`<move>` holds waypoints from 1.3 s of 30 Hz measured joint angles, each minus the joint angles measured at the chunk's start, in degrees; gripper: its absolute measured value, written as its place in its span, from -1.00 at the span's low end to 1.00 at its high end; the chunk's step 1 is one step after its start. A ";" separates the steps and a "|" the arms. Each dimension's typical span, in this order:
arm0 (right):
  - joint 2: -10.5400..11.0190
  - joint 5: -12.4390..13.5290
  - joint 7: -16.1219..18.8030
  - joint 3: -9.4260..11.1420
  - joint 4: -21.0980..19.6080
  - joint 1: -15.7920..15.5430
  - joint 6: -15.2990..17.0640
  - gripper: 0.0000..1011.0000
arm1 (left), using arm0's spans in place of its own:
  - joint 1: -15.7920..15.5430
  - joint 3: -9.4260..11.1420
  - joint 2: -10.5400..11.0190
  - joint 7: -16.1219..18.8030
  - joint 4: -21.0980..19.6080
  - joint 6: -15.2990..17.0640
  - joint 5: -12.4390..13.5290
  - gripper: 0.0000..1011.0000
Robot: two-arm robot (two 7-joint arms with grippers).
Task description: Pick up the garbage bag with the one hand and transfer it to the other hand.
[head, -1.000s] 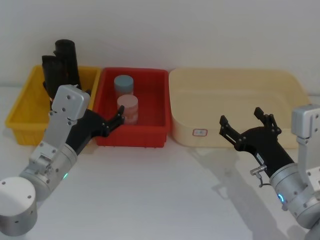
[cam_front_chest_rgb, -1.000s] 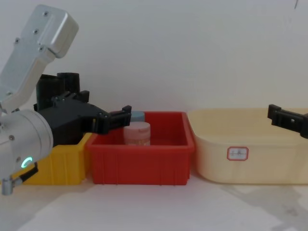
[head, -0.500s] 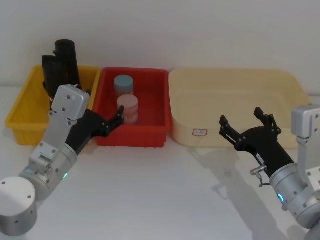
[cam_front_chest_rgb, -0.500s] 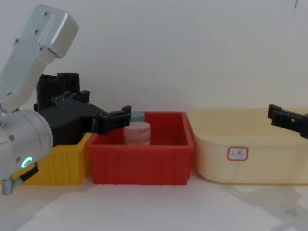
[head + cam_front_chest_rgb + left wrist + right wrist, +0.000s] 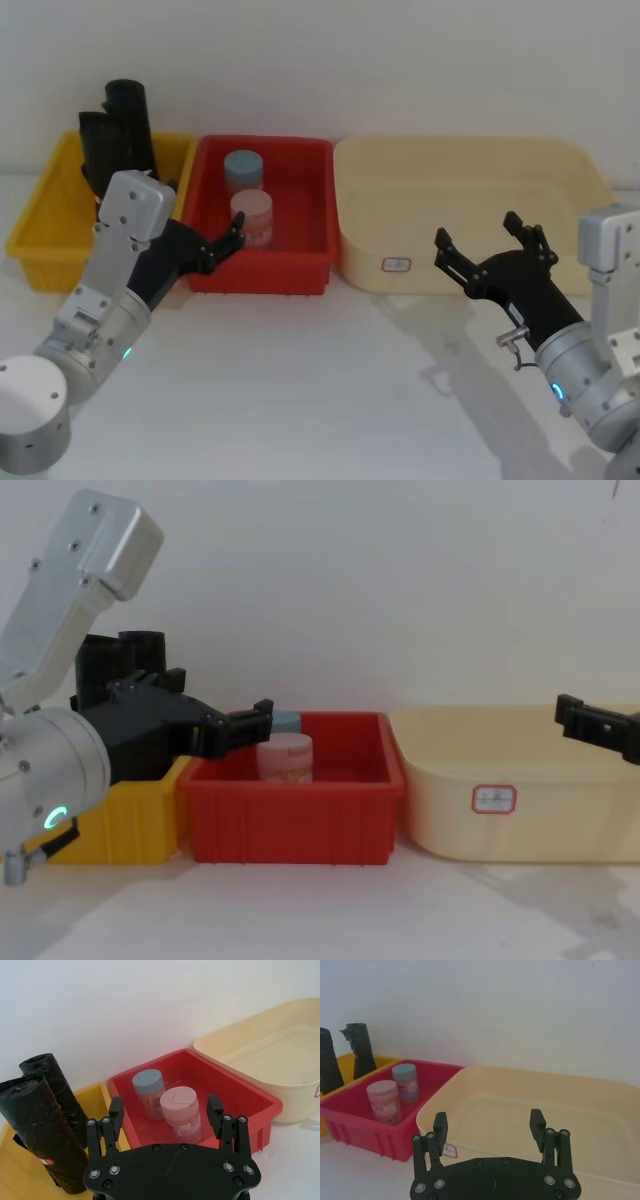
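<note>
Garbage bag (image 5: 128,118) first: standing upright at the back of the yellow bin (image 5: 40,245), just beside the second black roll (image 5: 93,150). Reaching with the left gripper (image 5: 230,237) low over the front left corner of the red bin (image 5: 290,272), fingers spread wide, gripping nothing. Sitting behind that gripper and to its left, apart from it, not touching. Holding the right gripper (image 5: 477,230) before the cream tub (image 5: 560,200), likewise spread wide and gripping nothing.
</note>
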 joint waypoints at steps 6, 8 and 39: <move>-0.30 1.10 1.47 0.23 0.89 1.51 0.67 0.98 | -0.02 -0.15 -0.02 0.01 -0.46 0.68 0.02 0.98; -0.39 1.74 2.34 0.32 1.58 2.39 0.92 0.98 | -0.06 -0.27 -0.03 0.07 -0.93 1.37 0.03 0.98; -1.23 12.78 17.96 -0.72 12.40 20.06 5.06 0.98 | 3.80 -13.35 1.94 2.74 -11.18 17.67 -6.09 0.98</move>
